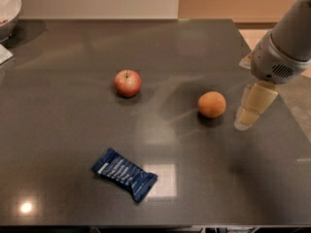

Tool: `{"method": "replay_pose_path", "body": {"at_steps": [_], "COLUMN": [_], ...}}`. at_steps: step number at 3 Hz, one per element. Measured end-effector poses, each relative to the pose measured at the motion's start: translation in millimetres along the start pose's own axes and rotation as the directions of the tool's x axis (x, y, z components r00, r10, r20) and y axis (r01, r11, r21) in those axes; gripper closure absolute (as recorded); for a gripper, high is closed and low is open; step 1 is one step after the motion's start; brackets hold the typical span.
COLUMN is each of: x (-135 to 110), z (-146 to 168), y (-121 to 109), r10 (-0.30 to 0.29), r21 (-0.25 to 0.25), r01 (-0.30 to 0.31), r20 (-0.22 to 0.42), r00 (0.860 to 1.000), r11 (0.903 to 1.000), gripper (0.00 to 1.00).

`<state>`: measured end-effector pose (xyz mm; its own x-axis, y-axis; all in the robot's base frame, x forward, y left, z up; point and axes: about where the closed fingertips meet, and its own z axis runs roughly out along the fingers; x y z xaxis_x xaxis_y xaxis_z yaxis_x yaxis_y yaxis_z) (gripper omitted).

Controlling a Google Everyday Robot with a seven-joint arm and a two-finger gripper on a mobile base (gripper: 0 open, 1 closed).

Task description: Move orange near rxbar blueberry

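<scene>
End effector [249, 114] near right table [58, 130] edge; opening: fully open. Orange [212, 104] just beside, leftward. Rxbar blueberry [125, 174] well apart, open table between.

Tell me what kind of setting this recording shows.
Probably a kitchen or break-room counter: a dark polished countertop carrying an apple, an orange and a blue snack bar, with a white bowl at the corner. The gripper hangs beside the orange.

A red-yellow apple [128, 83] with a stem stands on the dark grey tabletop [58, 130]. Far left of the apple, at the back corner, sits a white bowl [8, 11]. My gripper [246, 119] hangs well right of the apple.
</scene>
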<state>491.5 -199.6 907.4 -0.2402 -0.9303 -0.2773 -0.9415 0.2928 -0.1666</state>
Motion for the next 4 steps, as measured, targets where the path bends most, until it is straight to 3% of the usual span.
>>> {"method": "replay_pose_path", "body": {"at_steps": [4], "x": [-29.7], "z": [61.2], "y": [2.9], "r10": [-0.014], "r21": [-0.079], "r01": [0.018], "r20": [0.052], "r00": [0.999], "r11": [0.9967], "gripper": [0.00]}}
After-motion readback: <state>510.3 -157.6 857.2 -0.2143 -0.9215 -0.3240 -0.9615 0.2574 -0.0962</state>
